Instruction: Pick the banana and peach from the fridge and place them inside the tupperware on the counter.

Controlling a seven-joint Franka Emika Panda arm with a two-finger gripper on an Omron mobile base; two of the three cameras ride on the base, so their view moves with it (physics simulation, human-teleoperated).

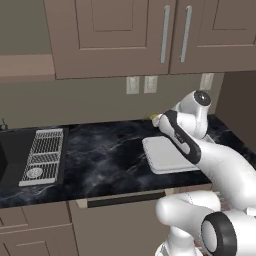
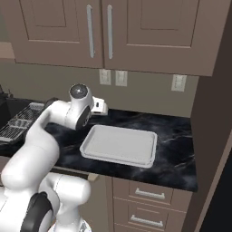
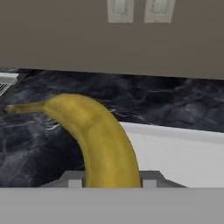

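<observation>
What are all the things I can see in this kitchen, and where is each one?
banana: one, yellow, held in the tool above the counter, by the tupperware's edge.
tupperware: one, white, nothing in it, on the counter.
counter: one, black with white veins.
wire rack: one, grey, at the counter's left end.
wall outlets: three, white, on the wall behind.
upper cabinets: brown, silver handles, above the counter.
drawers: brown, below the counter.
arm: one, white with dark joints.
tool: one, shut on the banana.
</observation>
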